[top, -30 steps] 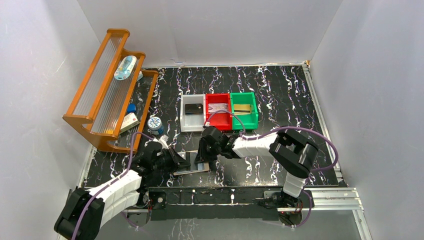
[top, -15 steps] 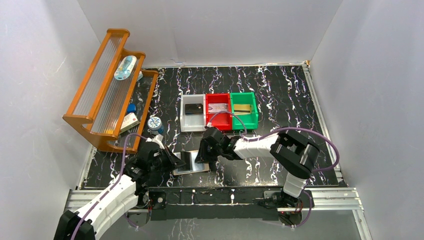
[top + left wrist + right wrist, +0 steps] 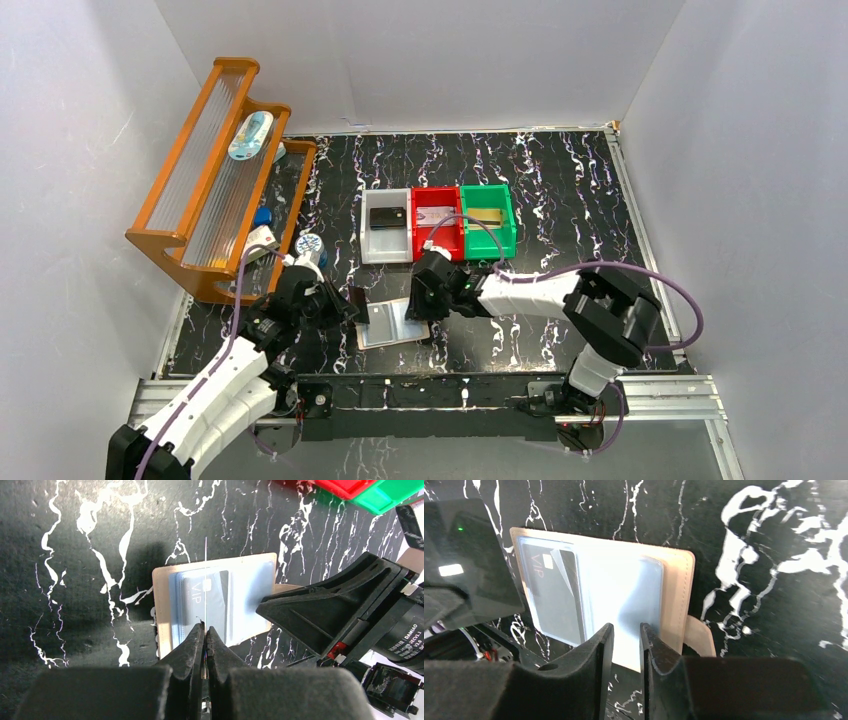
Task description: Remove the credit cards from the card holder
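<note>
- The card holder [image 3: 392,322] lies opened flat on the black marbled surface [image 3: 570,200], near the front edge between the two arms, with its pale blue glossy pockets facing up.
- A grey card marked "VIP" [image 3: 205,605] sits in one of the pockets — the half nearer the left arm.
- The little strap tab [image 3: 700,636] sticks out from the holder's tan edge on the far side from that card.
- The left hand [image 3: 204,631] is clenched tight, with its tips over the holder's edge just by the grey card; I cannot tell whether anything thin is pinched between them.
- The right hand [image 3: 626,636] hangs over the other half, its fingers a narrow gap apart above the glossy pocket — whether they grasp a leaf of it cannot be told.
- Behind the holder stand a grey bin [image 3: 368,240], a red bin [image 3: 417,200] and a green bin [image 3: 510,232] in a row, each with something flat inside.
- An orange rack [image 3: 215,180] stands at the left.
</note>
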